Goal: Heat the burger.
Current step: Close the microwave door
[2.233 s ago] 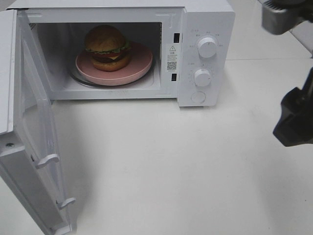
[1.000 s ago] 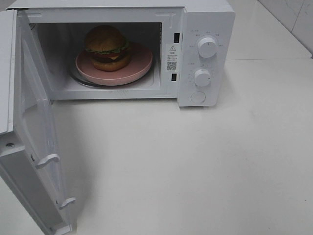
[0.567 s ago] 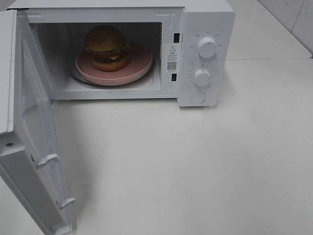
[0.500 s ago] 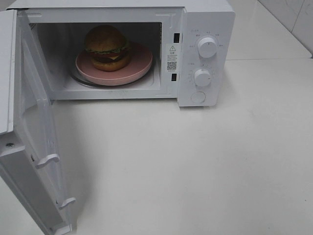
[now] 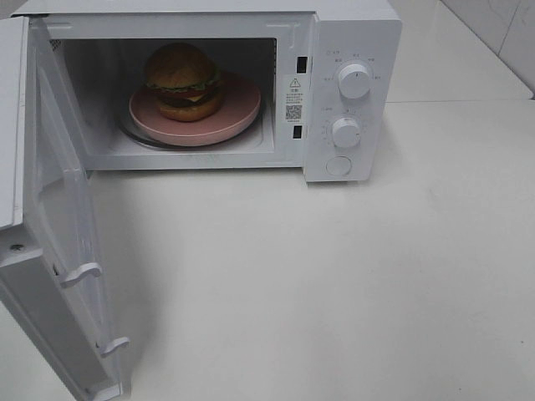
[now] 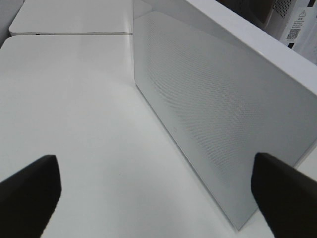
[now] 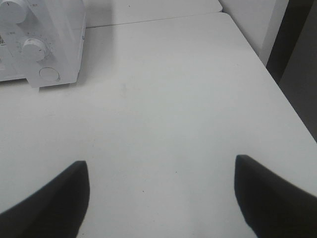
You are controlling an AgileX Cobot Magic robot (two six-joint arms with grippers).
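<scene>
We see the glossy golden-bun burger (image 5: 184,81) resting on a round pink plate (image 5: 243,106) inside the white microwave oven (image 5: 351,29), whose door (image 5: 52,251) stands swung wide. Our left gripper (image 6: 156,194) and right gripper (image 7: 161,198) both hang with jaws spread wide above the white table (image 5: 334,276), holding nothing

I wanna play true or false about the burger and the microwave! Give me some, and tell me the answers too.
1. The burger sits on a pink plate inside the microwave. True.
2. The microwave door is shut. False: it stands wide open.
3. The right gripper holds the burger. False: it is open and empty, over the white table.
4. The left gripper is open. True.
</scene>
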